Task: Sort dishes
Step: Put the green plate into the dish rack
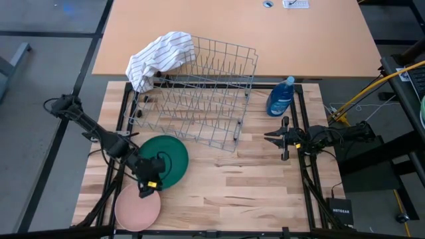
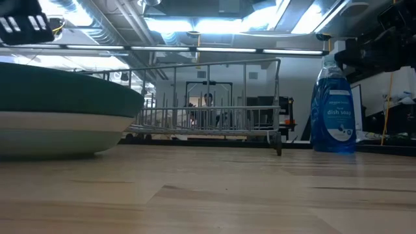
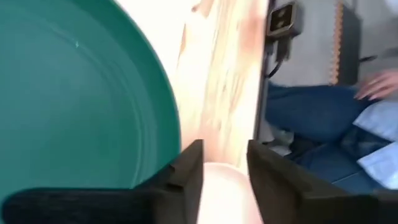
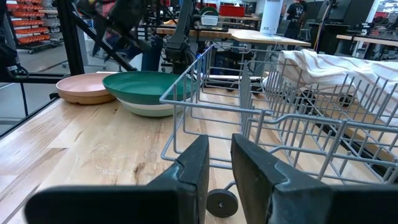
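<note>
The dark green plate (image 1: 166, 159) lies at the near left, stacked on a white plate (image 2: 58, 133) whose rim shows under it in the low view. The pink plate (image 1: 136, 209) rests flat on the table nearer the front edge. My left gripper (image 1: 147, 192) hangs open, slanting down, over the gap between the green plate (image 3: 74, 99) and the pink plate (image 3: 224, 186), with nothing between its fingers. My right gripper (image 1: 267, 137) waits level at the right, a narrow gap between its fingers (image 4: 219, 155), pointing at the wire dish rack (image 1: 196, 93).
The empty wire rack stands at the table's far middle, with a striped white cloth (image 1: 159, 58) draped over its far left corner. A blue dish soap bottle (image 1: 281, 97) stands right of the rack. A seated person's legs and hand (image 3: 373, 87) show beyond the near edge.
</note>
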Available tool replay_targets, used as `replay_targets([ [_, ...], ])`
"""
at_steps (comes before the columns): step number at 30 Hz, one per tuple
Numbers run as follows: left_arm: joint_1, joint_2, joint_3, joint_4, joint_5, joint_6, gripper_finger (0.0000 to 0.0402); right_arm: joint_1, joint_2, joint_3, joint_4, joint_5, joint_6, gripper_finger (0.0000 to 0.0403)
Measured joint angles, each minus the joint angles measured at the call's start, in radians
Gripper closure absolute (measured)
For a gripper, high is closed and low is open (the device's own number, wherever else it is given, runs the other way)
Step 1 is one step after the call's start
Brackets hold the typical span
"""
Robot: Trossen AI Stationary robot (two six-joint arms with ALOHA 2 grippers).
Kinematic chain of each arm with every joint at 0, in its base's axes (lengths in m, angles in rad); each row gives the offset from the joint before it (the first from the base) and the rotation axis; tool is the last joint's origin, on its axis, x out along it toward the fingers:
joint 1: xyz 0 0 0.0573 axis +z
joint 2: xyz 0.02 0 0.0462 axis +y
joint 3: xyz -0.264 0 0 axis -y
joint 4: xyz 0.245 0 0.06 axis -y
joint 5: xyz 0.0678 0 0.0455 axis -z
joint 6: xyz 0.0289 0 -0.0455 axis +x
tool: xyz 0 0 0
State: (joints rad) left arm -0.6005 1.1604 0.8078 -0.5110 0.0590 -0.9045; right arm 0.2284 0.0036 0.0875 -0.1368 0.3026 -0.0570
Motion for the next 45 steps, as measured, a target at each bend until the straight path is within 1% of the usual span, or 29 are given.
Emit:
replay_targets([
  [4, -0.030, 0.068, 0.000, 0.001, -0.002, 0.086, 0.0230, 0.000, 0.000, 0.000, 0.000, 0.000, 0.000, 0.0331],
  [6, -0.041, 0.105, 0.000, -0.001, -0.002, 0.119, 0.0216, 0.000, 0.000, 0.000, 0.000, 0.000, 0.000, 0.0331],
  [9, -0.049, 0.152, -0.001, -0.001, 0.000, 0.127, 0.0207, 0.000, 0.000, 0.000, 0.000, 0.000, 0.000, 0.0331],
  [17, -0.048, 0.198, -0.001, -0.004, -0.007, 0.127, 0.0206, 0.000, 0.000, 0.000, 0.000, 0.000, 0.000, 0.0331],
  [25, -0.047, 0.198, -0.001, -0.005, -0.081, 0.130, 0.0206, 0.000, 0.000, 0.000, 0.000, 0.000, 0.000, 0.0331],
  [32, -0.047, 0.203, -0.001, -0.006, -0.130, 0.183, 0.0206, 0.000, 0.000, 0.000, 0.000, 0.000, 0.000, 0.0331],
  [41, -0.048, 0.269, -0.001, -0.008, -0.150, 0.227, 0.0206, 0.000, 0.000, 0.000, 0.000, 0.000, 0.000, 0.0331],
  [43, -0.048, 0.276, -0.001, -0.010, -0.150, 0.227, 0.0212, 0.000, 0.000, 0.000, 0.000, 0.000, 0.000, 0.0331],
  [45, -0.047, 0.275, -0.001, -0.009, -0.148, 0.225, 0.0229, 0.000, 0.000, 0.000, -0.001, 0.000, 0.000, 0.0331],
])
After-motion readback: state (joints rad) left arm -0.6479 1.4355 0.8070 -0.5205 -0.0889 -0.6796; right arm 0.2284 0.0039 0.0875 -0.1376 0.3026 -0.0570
